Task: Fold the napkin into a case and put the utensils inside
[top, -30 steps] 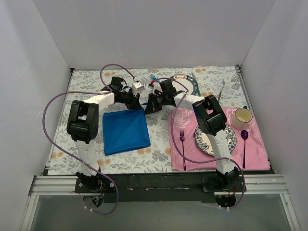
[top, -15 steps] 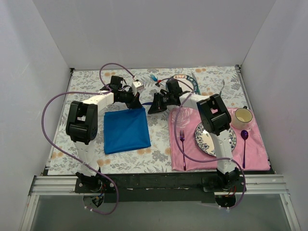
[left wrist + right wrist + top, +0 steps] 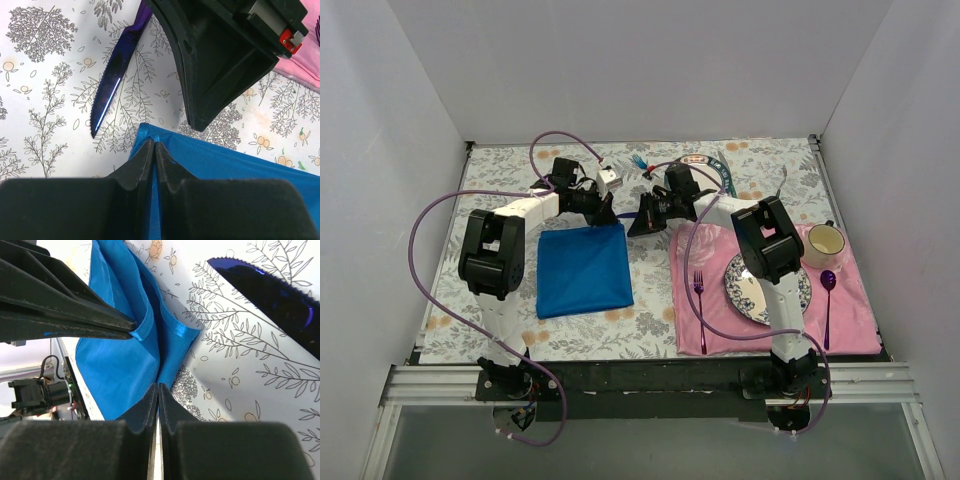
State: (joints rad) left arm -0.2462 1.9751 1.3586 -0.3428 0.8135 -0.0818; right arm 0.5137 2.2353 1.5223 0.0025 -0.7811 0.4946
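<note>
A floral-printed surface (image 3: 500,170) sits between plain white walls (image 3: 620,70). Both arms stretch forward and inward, meeting at the far right corner of the folded napkin (image 3: 582,272). The left end effector (image 3: 154,148) pinches that corner's hem. The right end effector (image 3: 158,388), pressed together, holds no cloth. The dark purple knife (image 3: 111,80) lies just beyond.

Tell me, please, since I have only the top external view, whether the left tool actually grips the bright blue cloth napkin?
Observer: Yes, the left tool is shut on the bright blue cloth napkin at its hem.
Operator: And the right tool?
Observer: The right tool is shut on nothing near the same corner.
Operator: Is anything hidden there?
Observer: A dark purple serrated knife lies beyond that corner, apart from the cloth.
</note>
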